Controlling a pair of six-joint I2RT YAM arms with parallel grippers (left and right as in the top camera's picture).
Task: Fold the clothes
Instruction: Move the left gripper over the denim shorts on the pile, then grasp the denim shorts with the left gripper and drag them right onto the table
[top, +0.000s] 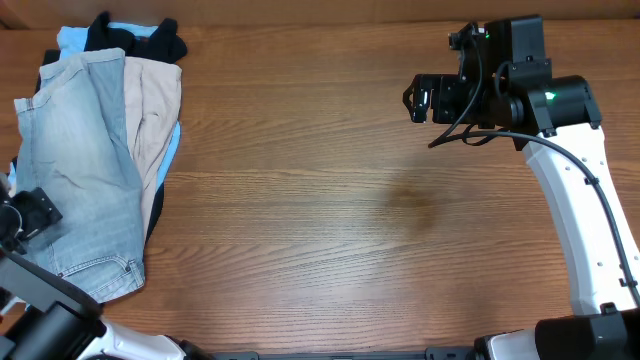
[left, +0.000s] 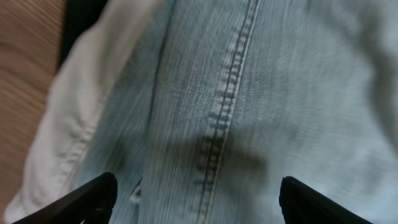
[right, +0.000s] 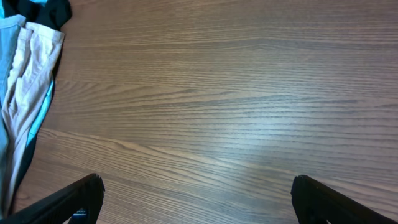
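Nothing can be read in any view; no word, number, brand or label is legible. The only sign-like mark is a small green light (top: 549, 97) on the black joint housing of the right arm (top: 583, 195), and it carries no text.
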